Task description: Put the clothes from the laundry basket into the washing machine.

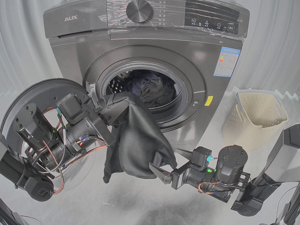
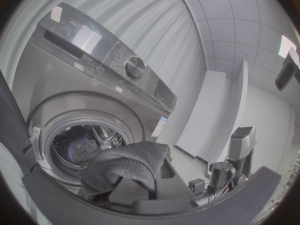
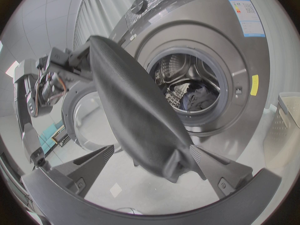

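Garment, black mesh, pinched in my left gripper at grey washing machine mouth; right gripper gaped. Hem draped on its finger risked snagging.

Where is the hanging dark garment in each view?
Head view: dark garment hangs at centre, across the drum opening's lower rim.
Left wrist view: in the foreground, before the drum opening.
Right wrist view: across the foreground, between door and drum opening.
Shared landmark: the control dial.

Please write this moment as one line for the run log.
left gripper: shut on dark grey mesh garment | right gripper: open at its lower end | grey washing machine: open, dark clothes inside
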`<state>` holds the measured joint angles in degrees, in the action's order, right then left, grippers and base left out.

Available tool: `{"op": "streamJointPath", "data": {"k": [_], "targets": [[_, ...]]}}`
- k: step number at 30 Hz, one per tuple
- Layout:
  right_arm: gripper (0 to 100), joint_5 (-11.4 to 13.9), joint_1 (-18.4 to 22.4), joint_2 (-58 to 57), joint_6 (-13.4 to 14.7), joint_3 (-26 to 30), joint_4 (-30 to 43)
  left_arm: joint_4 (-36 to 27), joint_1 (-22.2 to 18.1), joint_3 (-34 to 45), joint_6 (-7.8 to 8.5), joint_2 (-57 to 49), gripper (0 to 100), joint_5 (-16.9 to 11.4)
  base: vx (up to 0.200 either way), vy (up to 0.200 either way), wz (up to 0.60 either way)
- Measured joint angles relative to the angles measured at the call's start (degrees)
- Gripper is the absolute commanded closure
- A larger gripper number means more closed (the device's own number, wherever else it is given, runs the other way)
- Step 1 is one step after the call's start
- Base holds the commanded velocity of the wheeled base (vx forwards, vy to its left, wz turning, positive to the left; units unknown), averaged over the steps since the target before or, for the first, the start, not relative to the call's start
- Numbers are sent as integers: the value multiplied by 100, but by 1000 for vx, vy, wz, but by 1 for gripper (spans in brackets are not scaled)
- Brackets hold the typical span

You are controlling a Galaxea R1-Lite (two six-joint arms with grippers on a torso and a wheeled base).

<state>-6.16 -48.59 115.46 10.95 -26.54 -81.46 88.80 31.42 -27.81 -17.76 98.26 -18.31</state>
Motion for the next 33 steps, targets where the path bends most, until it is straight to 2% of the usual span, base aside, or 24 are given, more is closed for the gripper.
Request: {"op": "streamJointPath", "data": {"k": [8, 13, 17, 20, 26, 33], "targets": [[0, 15, -185, 128, 0, 433, 9, 5, 4, -188, 17, 11, 100, 349, 0, 0, 0], [0, 9, -229, 205, -2, 483, 2, 5, 9, -258, 26, 37, 100, 452, 0, 0, 0], [0, 4, -262, 238, -2, 450, -7, 2, 4, -356, 33, 106, 100, 661, 0, 0, 0], [0, 2, -284, 255, -4, 380, -24, 5, -2, -455, 41, 194, 100, 816, 0, 0, 0], [0, 0, -367, 307, -4, 83, -76, 2, -2, -571, 46, 351, 100, 914, 0, 0, 0], [0, -38, -408, 485, 2, -560, -90, 5, 0, -675, 48, 469, 100, 1079, 0, 0, 0]]}}
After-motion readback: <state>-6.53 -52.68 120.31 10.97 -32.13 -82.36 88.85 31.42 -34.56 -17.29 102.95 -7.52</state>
